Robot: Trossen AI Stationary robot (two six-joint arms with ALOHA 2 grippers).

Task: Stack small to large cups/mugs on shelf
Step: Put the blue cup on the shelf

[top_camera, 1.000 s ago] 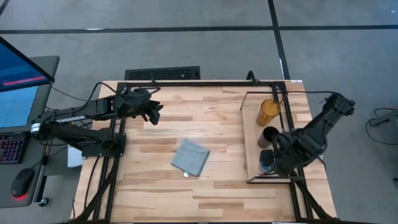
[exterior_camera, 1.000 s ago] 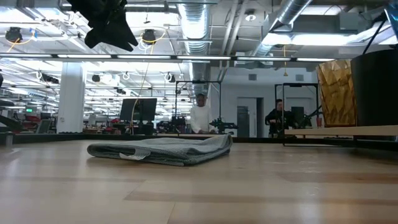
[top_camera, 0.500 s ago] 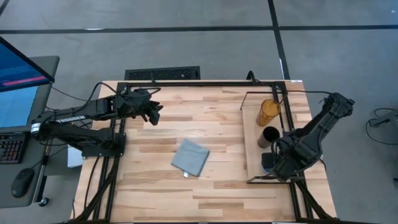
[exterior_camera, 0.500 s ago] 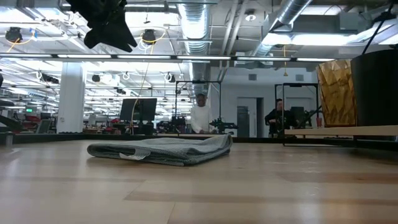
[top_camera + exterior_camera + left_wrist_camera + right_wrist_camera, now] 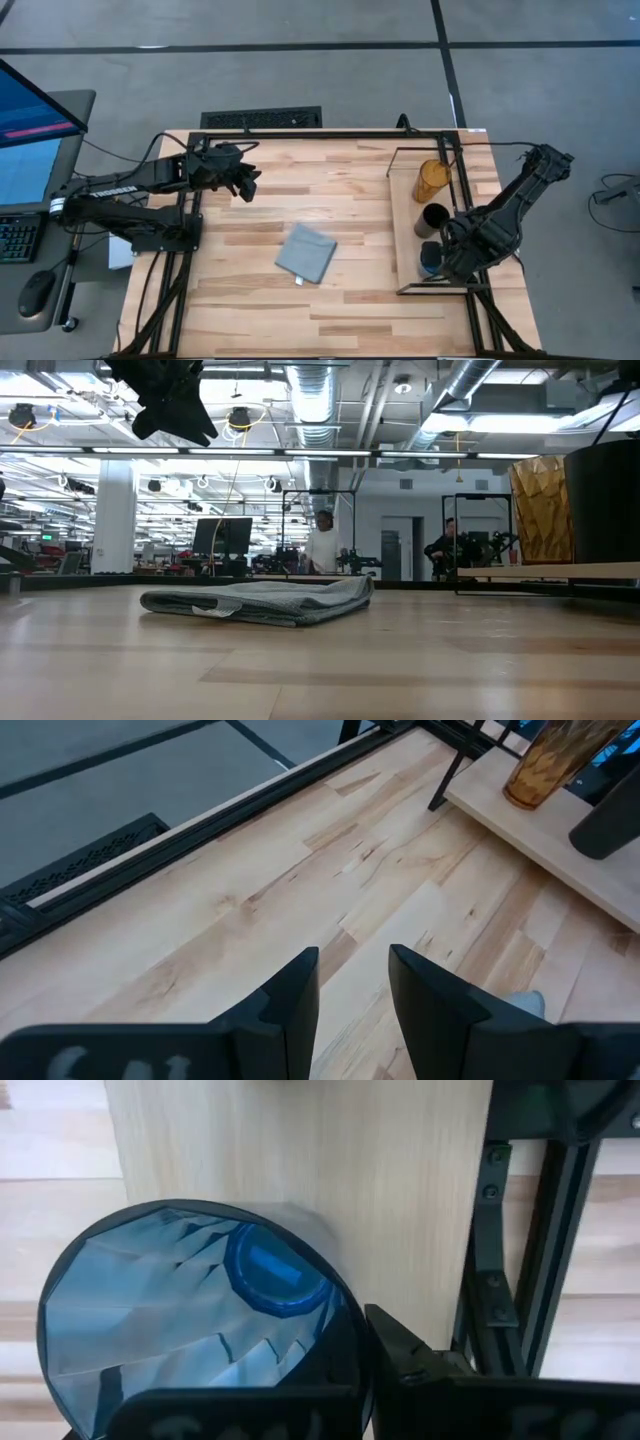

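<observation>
Your right gripper (image 5: 437, 258) is low over the near end of the long light wood shelf with the thin black wire frame (image 5: 408, 212). One finger (image 5: 420, 1365) is outside the short blue translucent cup (image 5: 190, 1325), just beside its rim; you cannot tell if the fingers pinch it. This cup stands upright on the shelf, beside the mid-height black cup (image 5: 433, 218), and the tall amber translucent tumbler (image 5: 433, 179) stands beyond. Your left gripper (image 5: 352, 995) waits above the far left of the wooden tabletop (image 5: 330, 300), fingers slightly spread and holding nothing. The grey-blue folded cloth (image 5: 306, 253) lies mid-table.
</observation>
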